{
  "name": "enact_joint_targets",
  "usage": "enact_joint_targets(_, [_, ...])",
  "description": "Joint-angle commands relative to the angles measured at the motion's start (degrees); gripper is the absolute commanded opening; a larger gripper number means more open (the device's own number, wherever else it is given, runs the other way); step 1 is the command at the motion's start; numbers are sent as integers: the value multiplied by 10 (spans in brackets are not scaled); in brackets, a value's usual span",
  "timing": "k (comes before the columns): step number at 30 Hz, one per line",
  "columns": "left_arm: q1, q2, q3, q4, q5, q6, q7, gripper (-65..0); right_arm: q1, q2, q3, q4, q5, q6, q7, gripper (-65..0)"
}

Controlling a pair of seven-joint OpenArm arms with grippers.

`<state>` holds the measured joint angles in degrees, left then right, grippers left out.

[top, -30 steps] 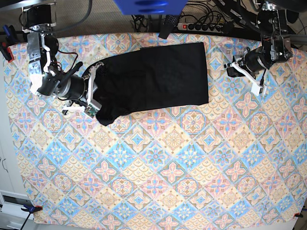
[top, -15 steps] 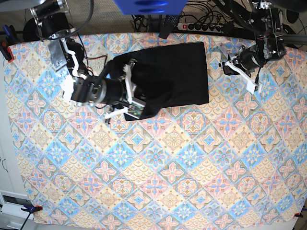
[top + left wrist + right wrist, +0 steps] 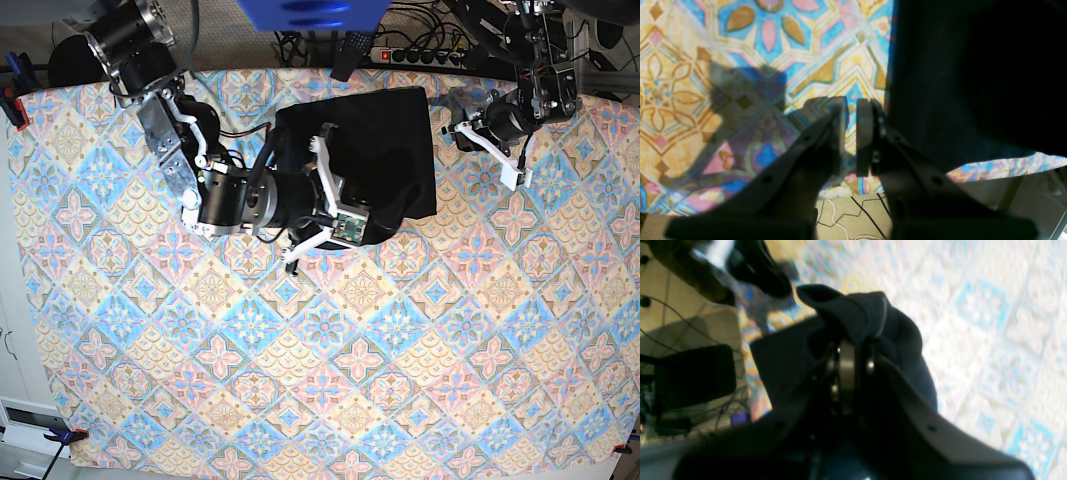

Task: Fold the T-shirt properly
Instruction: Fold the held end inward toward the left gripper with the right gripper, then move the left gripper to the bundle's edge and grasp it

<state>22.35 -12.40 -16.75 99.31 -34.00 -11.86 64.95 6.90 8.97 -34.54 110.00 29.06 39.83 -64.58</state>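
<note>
Pinched tight on a bunched fold of the black T-shirt [image 3: 870, 323], the right gripper [image 3: 853, 356] has its jaws pressed together with cloth draped over and around both tips; since half a second ago this arm has swept further across the patterned tablecloth [image 3: 300, 400], carrying the near edge of the shirt over the rest of it, so the garment [image 3: 385, 140] now shows as a shorter, doubled block where a second ago it lay stretched out wide; the right gripper [image 3: 335, 200] sits over the shirt's lower edge in the base view. Left gripper [image 3: 850, 133] has its jaws nearly together, a narrow gap between the pads, nothing held between them; the shirt's straight edge [image 3: 940, 83] lies just beside its right-hand jaw, whether touching it I cannot tell, the bare cloth of the table on the other side; in the base view this gripper [image 3: 490, 135] has edged closer to the shirt's side than before.
</note>
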Motion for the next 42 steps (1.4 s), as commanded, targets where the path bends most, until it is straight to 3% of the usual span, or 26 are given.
enact_joint_targets(1, [-2, -5, -3, 8, -5, -2, -6, -606, 15, -13, -8, 9, 14, 2, 18, -643])
enact_joint_targets(4, [-2, -5, -3, 8, -5, -2, -6, -606, 18, -37, -37, 4, 1, 2, 19, -637])
enact_joint_targets(6, [-2, -5, -3, 8, -5, -2, -6, -606, 18, -48, -66, -10, -40, 2, 20, -605])
enact_joint_targets(11, [-2, -5, -3, 8, -5, -2, -6, -606, 20, -59, -156, -28, -171, 2, 20, -453])
enact_joint_targets(13, [-2, -5, -3, 8, -5, -2, -6, -606, 20, -59, -175, -24, -193, 2, 20, -419])
enact_joint_targets(16, [-2, -5, -3, 8, -6, -3, -6, -606, 20, -56, -181, -24, -194, 2, 26, -420])
enact_joint_targets(20, [-2, -6, -3, 9, -6, -3, -6, -605, 20, -3, -180, -19, -194, 2, 52, -426])
enact_joint_targets(24, [-3, -7, -3, 10, -5, -3, -6, -600, 18, 30, -120, -15, -194, 2, 62, -426])
enact_joint_targets(30, [-8, -14, -5, 9, -5, -3, -6, -599, -11, 31, -18, -15, -193, 2, 62, -426])
enact_joint_targets(34, [-18, -14, -7, 17, -16, -4, -3, -599, -14, 31, 12, -15, -193, 2, 62, -426])
enact_joint_targets(37, [-12, -15, -8, 50, -63, -4, -2, -597, -16, 31, 28, -15, -193, 2, 60, -426])
enact_joint_targets(40, [11, -33, -19, 66, -117, -1, -2, -526, -31, 31, 36, -15, -193, 2, 60, -426])
enact_joint_targets(42, [14, -48, -28, 66, -129, 0, -1, -425, -40, 31, 42, -15, -193, 2, 60, -426])
